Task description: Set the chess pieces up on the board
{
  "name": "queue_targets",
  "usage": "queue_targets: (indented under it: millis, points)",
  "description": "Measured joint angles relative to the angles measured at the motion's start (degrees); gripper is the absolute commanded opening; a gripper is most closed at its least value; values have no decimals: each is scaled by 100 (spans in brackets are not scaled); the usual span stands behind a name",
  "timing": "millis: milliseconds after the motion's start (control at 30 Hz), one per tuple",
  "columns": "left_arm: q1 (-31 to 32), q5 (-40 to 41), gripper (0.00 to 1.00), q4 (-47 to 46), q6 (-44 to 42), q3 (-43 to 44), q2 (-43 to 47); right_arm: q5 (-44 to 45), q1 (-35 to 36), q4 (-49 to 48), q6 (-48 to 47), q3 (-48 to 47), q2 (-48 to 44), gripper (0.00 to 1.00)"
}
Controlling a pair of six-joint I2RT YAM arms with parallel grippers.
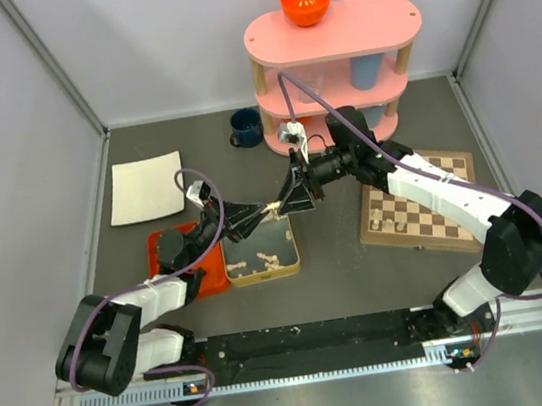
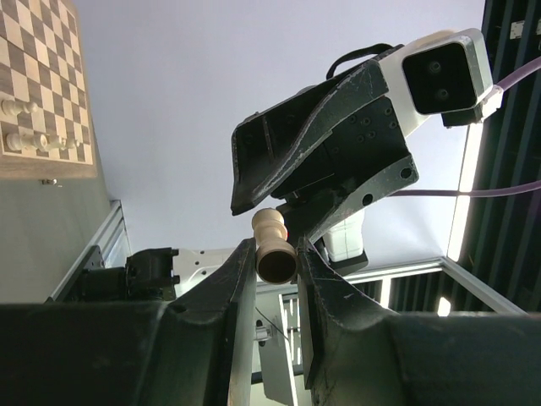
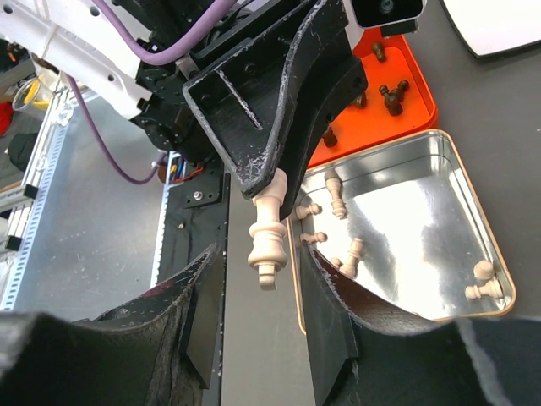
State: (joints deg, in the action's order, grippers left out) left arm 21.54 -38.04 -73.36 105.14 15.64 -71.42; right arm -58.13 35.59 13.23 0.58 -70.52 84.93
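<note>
Left wrist: left pincer (image 2: pixel 276 254) pinches a pale chess piece (image 2: pixel 270 227) by its base. Right wrist: right pincer (image 3: pixel 260 258) is spread, one finger either side of that piece, not touching it, above silver tin (image 3: pixel 461 169) with loose pale pieces (image 3: pixel 336 193). Top: board (image 1: pixel 446 224) lies to the right on desk (image 1: pixel 361 271).

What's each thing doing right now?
Pale cream wooden chess piece: held in the air.
Left gripper: shut on that piece.
Right gripper: open, fingers either side of it.
Square silver metal tin: open, pale pieces lying inside.
Checked wooden chessboard: flat, few standing chessmen.
</note>
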Motion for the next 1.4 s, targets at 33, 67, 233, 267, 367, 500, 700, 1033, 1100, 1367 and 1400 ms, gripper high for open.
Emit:
queue_targets:
  millis: [33,67,233,267,367,500,700,1033,1100,1367,1400]
  points:
    - [0,0,0,2,0,-9,0,9,0,2,0,0,0,40]
    - [0,2,0,0,0,-17,0,22,0,0,0,0,0,38]
    - [0,4,0,0,0,-39,0,50,0,0,-4,0,0,19]
    - [0,7,0,2,0,-39,0,52,0,0,-4,0,0,16]
    - [0,7,0,-2,4,-39,0,72,-2,4,-2,0,0,6]
    - [0,13,29,-2,9,-39,0,81,-2,15,-48,0,0,2]
    - [-57,-94,89,-2,-186,-94,2,129,-111,435,-496,-57,0,2]
    - [-592,-669,99,3853,-3722,1008,1556,1132,-1073,2686,-2413,-433,-577,2]
    - [-601,-136,99,5753,-5283,2033,1849,1460,-1231,3230,-2800,-448,-846,3]
    - [-619,2011,99,8629,-8780,2874,2570,3005,-2518,4994,-3816,-365,-1934,4]
    - [-619,2149,99,8850,-8999,2859,2494,3185,-2706,5128,-3893,-278,-2033,4]
